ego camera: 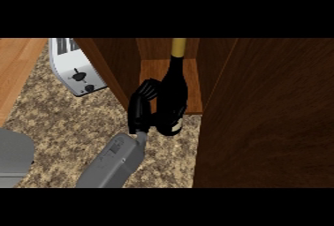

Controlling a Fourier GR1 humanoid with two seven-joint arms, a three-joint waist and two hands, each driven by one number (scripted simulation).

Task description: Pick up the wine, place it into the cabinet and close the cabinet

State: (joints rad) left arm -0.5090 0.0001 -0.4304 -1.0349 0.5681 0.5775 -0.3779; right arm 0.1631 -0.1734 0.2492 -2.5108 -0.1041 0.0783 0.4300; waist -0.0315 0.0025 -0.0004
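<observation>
The wine bottle (176, 90) is black with a yellow neck, and that neck points away from me into the open wooden cabinet (151, 66). Its body lies over the front edge of the cabinet's floor board. My left hand (139, 108) is curled round the bottle's lower left side and hides part of it. The grey left forearm rises from the lower edge to that hand. The cabinet door (267, 114) stands open as a big dark panel at the right. My right hand does not show; a grey piece sits at the lower left edge.
A silver toaster (75, 66) stands on the speckled counter (65, 119) left of the cabinet's side wall (108, 66). A light wooden surface (16, 66) runs along the far left.
</observation>
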